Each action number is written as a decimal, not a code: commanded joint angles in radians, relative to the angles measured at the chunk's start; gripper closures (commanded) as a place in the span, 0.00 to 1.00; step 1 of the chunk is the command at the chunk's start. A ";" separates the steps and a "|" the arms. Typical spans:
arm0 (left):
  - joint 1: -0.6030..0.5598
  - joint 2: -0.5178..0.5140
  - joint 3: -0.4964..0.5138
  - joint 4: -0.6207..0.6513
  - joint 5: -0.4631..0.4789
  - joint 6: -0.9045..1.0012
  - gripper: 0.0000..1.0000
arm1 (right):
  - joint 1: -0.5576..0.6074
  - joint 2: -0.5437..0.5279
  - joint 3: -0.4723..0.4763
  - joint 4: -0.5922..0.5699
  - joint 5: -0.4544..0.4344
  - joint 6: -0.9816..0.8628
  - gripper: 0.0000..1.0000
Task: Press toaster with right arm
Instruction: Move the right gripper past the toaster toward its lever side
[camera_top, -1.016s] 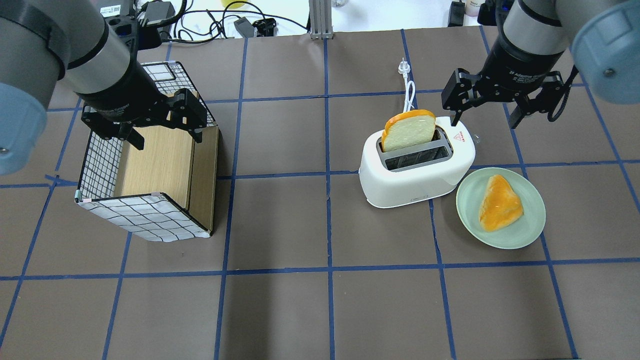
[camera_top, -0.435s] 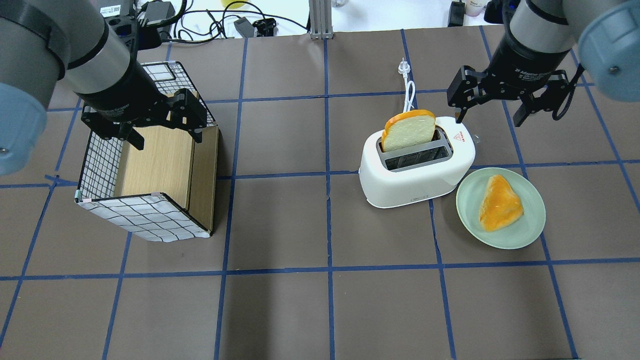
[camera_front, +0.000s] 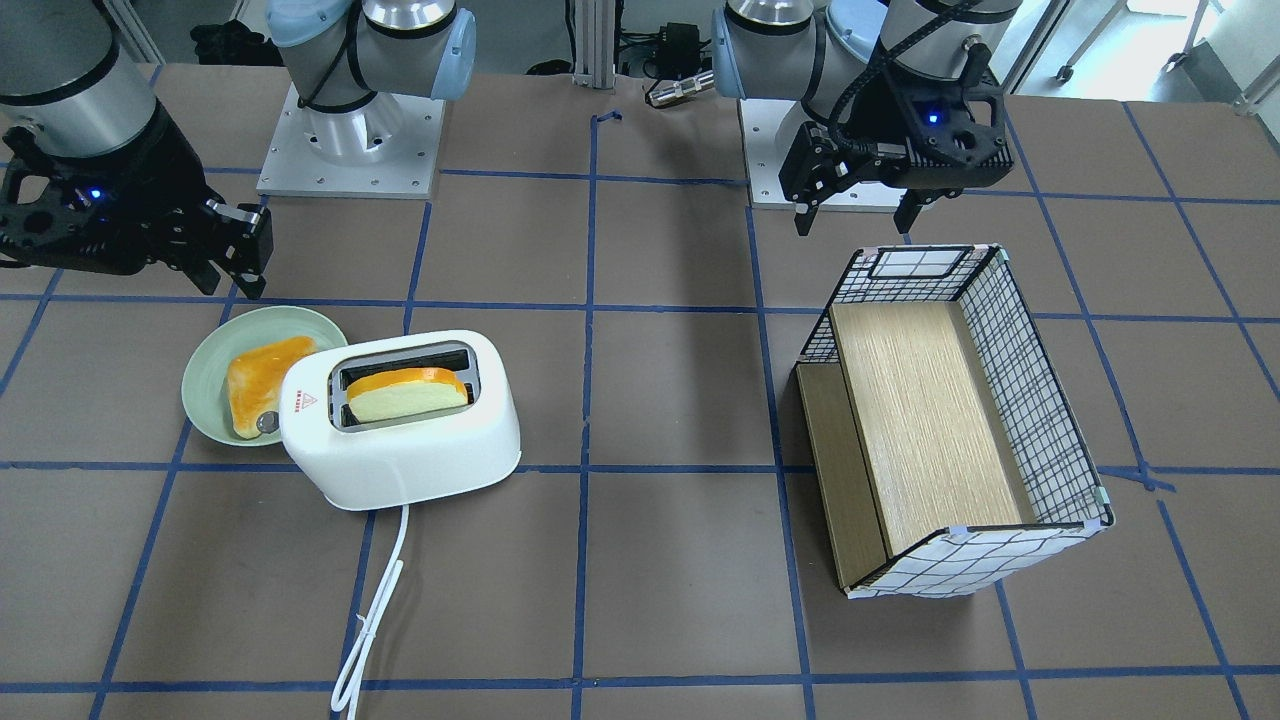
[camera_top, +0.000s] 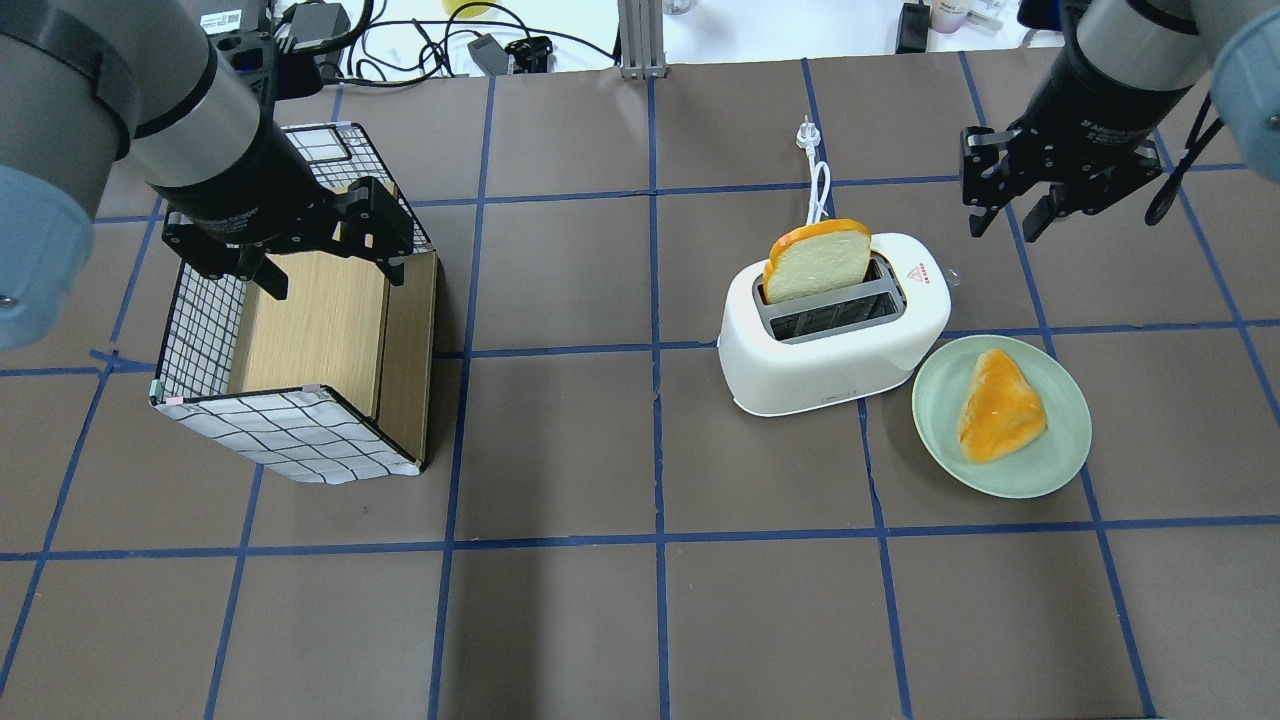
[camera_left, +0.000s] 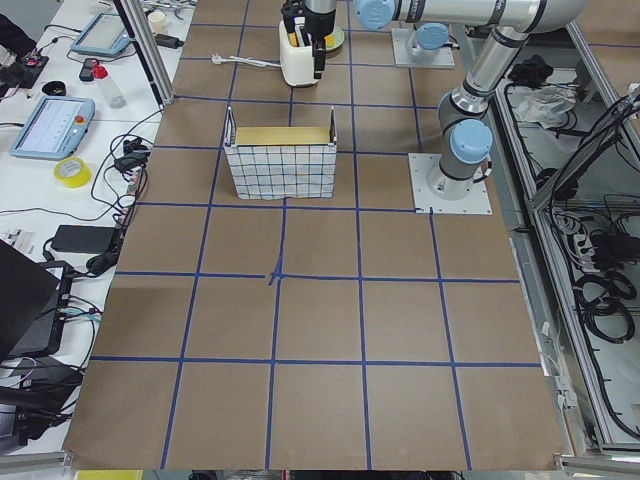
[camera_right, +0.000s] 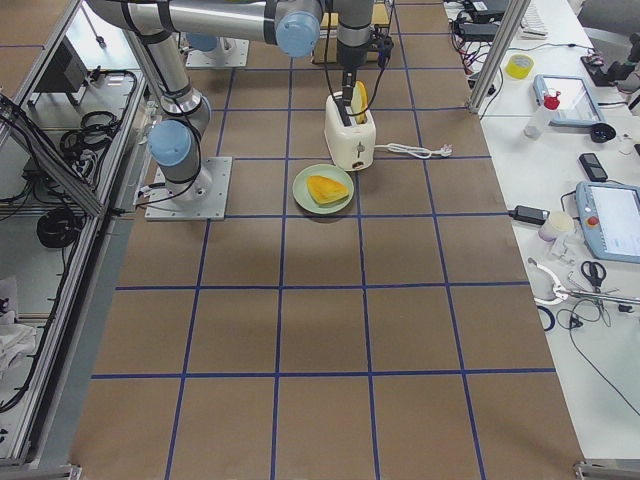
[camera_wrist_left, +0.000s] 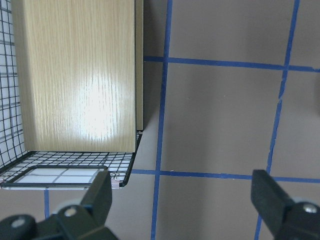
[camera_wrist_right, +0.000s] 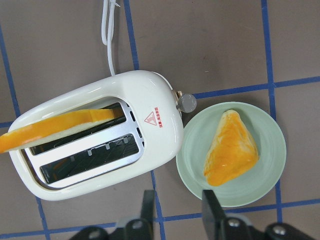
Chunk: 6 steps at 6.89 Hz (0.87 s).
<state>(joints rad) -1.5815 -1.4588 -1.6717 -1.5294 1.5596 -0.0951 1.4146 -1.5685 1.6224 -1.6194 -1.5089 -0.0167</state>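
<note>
The white toaster stands right of the table's centre, with a bread slice upright in its far slot. It also shows in the front view and the right wrist view, with its silver knob at the end facing the plate. My right gripper hangs above the table, beyond and to the right of the toaster, touching nothing. Its jaws stand a narrow gap apart and are empty, as the right wrist view shows. My left gripper is wide open and empty over the basket.
A green plate with a second bread piece sits right beside the toaster's knob end. The toaster's white cord runs away toward the far edge. A wire basket with a wooden insert lies at the left.
My right gripper has moved right and away from the toaster's knob end, and its jaws have narrowed. The left arm, toaster and bread have not moved.
</note>
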 joint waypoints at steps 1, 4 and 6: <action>0.000 0.000 0.000 0.000 -0.001 0.000 0.00 | -0.078 0.030 0.008 -0.005 0.071 -0.092 1.00; 0.000 0.000 0.000 0.000 0.000 0.000 0.00 | -0.138 0.085 0.040 -0.055 0.198 -0.181 1.00; 0.000 0.000 0.000 0.000 0.000 0.000 0.00 | -0.141 0.120 0.088 -0.155 0.203 -0.205 1.00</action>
<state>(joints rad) -1.5815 -1.4588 -1.6716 -1.5294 1.5599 -0.0951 1.2762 -1.4677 1.6808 -1.7204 -1.3134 -0.2022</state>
